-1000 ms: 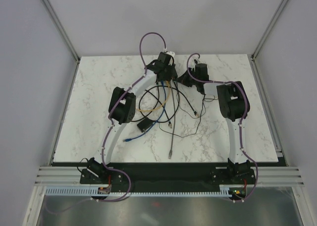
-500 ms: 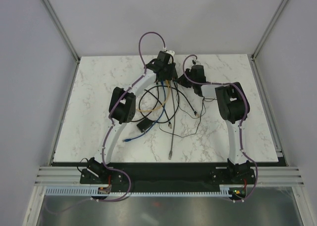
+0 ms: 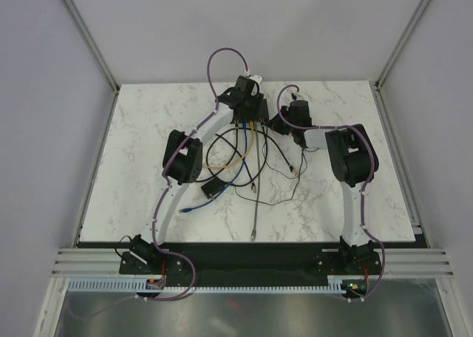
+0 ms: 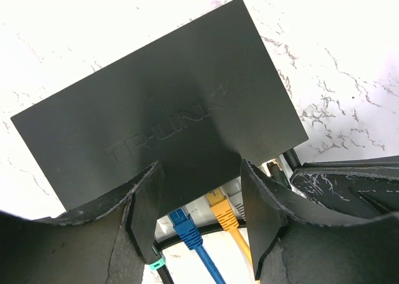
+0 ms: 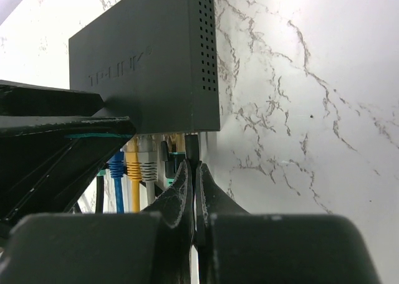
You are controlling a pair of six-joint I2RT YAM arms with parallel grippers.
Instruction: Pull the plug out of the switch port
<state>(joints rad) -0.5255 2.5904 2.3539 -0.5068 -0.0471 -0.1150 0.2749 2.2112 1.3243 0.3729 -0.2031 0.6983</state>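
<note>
The switch [image 4: 168, 109] is a flat black box lying at the back middle of the marble table, and it also shows in the right wrist view [image 5: 149, 66]. Blue [image 4: 182, 225], yellow [image 4: 221, 209] and grey [image 5: 148, 170] plugs sit in its near-side ports. My left gripper [image 4: 202, 203] is open. Its fingers rest over the switch's near edge and straddle the blue and yellow plugs. My right gripper [image 5: 194, 169] is shut on a thin black plug [image 5: 192, 144] at the right end of the port row. In the top view the switch is mostly hidden under my left gripper [image 3: 247, 119].
A tangle of black, blue, yellow and grey cables [image 3: 244, 160] spreads in front of the switch. A small black block [image 3: 216, 188] lies among them. A loose blue plug end [image 3: 191, 208] and a grey cable [image 3: 255, 219] reach toward the near edge.
My right gripper has hardly moved from the switch's right end, and the right elbow has swung right. The cables shifted slightly. The left arm has hardly moved.
</note>
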